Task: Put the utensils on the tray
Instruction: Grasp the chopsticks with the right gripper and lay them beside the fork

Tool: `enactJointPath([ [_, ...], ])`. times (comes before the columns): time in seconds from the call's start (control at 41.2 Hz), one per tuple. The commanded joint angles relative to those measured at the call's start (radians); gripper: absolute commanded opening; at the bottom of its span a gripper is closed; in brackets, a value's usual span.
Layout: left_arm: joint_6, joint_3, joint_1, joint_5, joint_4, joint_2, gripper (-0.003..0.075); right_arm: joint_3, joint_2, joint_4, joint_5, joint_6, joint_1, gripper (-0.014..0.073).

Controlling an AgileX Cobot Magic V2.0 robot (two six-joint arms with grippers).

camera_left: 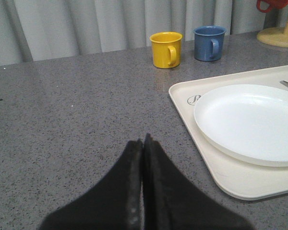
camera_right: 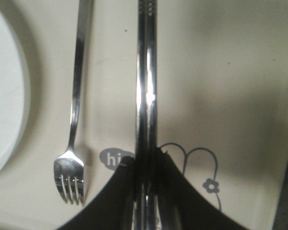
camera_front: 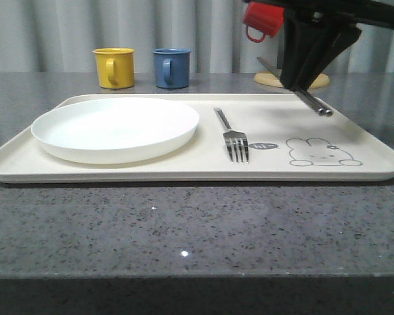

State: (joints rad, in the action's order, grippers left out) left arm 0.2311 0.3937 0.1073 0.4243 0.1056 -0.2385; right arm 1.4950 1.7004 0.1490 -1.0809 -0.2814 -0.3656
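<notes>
Grey speckled surface [camera_front: 184,223] carries tray [camera_front: 354,172]; right claw [camera_right: 145,165], clamped on chopsticks [camera_right: 146,91], hangs above it beside fork [camera_front: 233,136]; lower level, release gently; left claw [camera_left: 144,143] closed, empty.

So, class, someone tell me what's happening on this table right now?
The right gripper is shut on the pair of metal chopsticks and holds them in the air above the cream tray, over its rabbit drawing. The white plate and the fork already lie on the tray. The left gripper is shut, holding nothing, over the grey counter beside the tray.
</notes>
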Motion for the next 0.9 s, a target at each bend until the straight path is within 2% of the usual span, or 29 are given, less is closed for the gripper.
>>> enactJointPath([
  [0.0,-0.011,0.027,-0.003,-0.084,0.013,-0.008,-0.0018,0.037,-0.009,0.001,0.020,-0.026,0.000,0.0058],
  [0.34,-0.011,0.027,-0.003,-0.084,0.013,-0.008,-0.0018,0.037,0.061,0.001,0.056,-0.048,0.000,0.0058],
  [0.486,-0.011,0.027,-0.003,-0.084,0.013,-0.008,-0.0018,0.037,0.075,0.001,0.056,-0.050,0.000,0.0085],
  [0.68,-0.011,0.027,-0.003,-0.084,0.013,-0.008,-0.0018,0.036,0.092,0.007,0.051,-0.051,0.000,0.0202],
  [0.875,-0.011,0.027,-0.003,-0.084,0.013,-0.008,-0.0018,0.067,0.072,-0.006,0.025,-0.051,0.000,0.0365],
])
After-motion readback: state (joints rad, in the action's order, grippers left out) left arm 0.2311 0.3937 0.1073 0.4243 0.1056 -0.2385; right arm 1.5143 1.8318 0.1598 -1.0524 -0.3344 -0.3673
